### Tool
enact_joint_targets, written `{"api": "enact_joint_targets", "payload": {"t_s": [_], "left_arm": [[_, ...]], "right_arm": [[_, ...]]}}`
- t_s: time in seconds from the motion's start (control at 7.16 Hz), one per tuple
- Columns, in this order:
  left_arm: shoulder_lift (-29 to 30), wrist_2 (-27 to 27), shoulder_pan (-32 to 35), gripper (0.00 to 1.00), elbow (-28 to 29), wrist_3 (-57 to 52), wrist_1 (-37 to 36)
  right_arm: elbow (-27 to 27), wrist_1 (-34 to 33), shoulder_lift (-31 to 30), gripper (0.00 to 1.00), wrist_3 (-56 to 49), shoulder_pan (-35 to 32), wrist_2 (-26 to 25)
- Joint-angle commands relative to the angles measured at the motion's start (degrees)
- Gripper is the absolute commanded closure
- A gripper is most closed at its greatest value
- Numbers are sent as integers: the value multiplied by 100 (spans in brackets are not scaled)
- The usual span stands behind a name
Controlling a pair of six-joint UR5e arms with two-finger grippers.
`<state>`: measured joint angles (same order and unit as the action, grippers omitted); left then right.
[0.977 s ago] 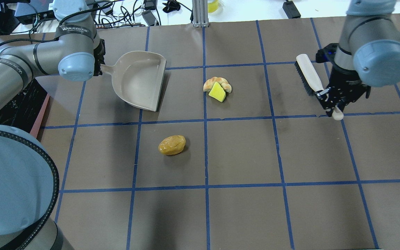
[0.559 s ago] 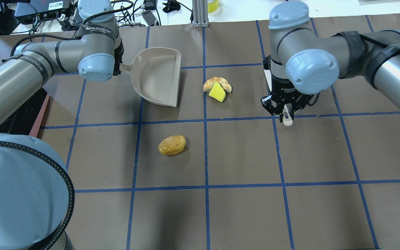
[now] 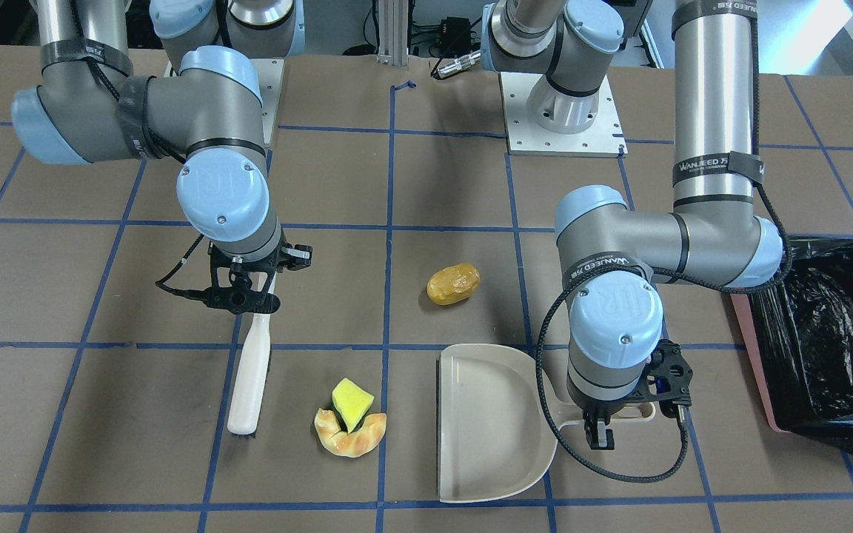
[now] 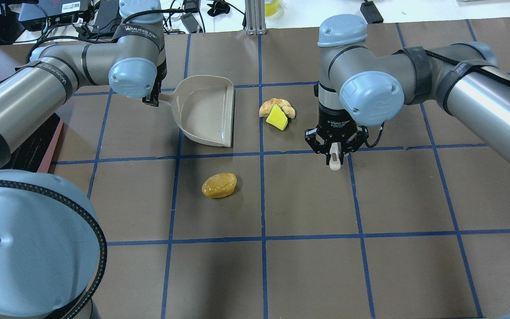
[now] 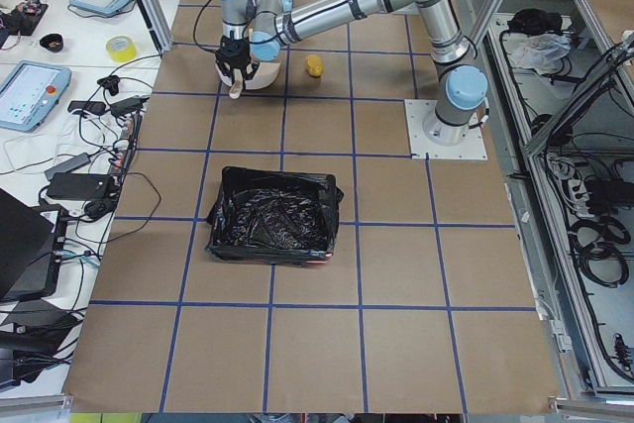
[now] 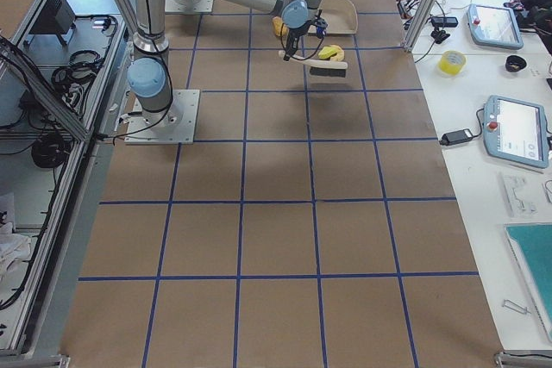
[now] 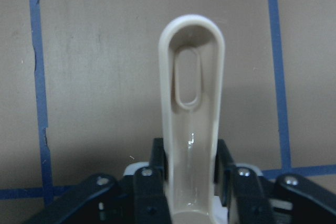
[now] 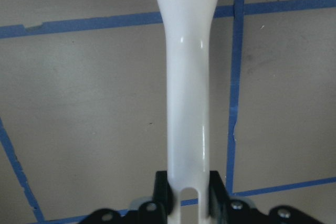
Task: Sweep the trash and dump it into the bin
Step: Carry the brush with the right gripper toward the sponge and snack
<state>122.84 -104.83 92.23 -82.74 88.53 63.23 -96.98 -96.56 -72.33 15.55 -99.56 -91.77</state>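
Observation:
My left gripper point(image 4: 154, 98) is shut on the handle point(image 7: 191, 103) of the beige dustpan point(image 4: 206, 110), whose open edge faces the trash. My right gripper point(image 4: 334, 150) is shut on the handle point(image 8: 186, 87) of a white brush point(image 3: 250, 377), whose bristle end is held above the table just beside the croissant piece point(image 3: 350, 440). The yellow-green wedge point(image 4: 277, 118) lies against the croissant point(image 4: 277, 105), between dustpan and brush. The potato-shaped lump point(image 4: 219, 184) lies apart, nearer the robot. The bin point(image 3: 826, 333), black-lined with a pink side point(image 3: 748, 348), stands at the table's left end.
Brown table point(image 4: 308, 266) with a blue tape grid. The bin also shows in the exterior left view point(image 5: 272, 215). Cables and boxes lie beyond the far edge point(image 4: 184, 13). The two arm bases stand on white plates point(image 3: 560, 111).
My right arm has swung left with the brush, from the far right to just beside the croissant and wedge. My left arm has moved the dustpan right, toward the same pieces.

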Motion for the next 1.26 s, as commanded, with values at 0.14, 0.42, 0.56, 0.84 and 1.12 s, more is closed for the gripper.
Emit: {"api": "enact_joint_targets", "payload": {"t_s": [0.14,0.42,0.56,0.84,1.12], "left_arm": [[335,235,23,100,319,437,251],[503,209,41,100,538,446,251],[512,183,84,100,548,516,251],[556,165,120,100,557,525,242],[548,165,120,100,557,525,225]], "right_arm": [[47,-99,228,98,545,-344,326],[327,-117,464,100,511,-449,790],[563,-117,709,100,537,-667,800],[750,-188,905,100,476,-828,757],[768,-231,897,100,502,-845,800]]}}
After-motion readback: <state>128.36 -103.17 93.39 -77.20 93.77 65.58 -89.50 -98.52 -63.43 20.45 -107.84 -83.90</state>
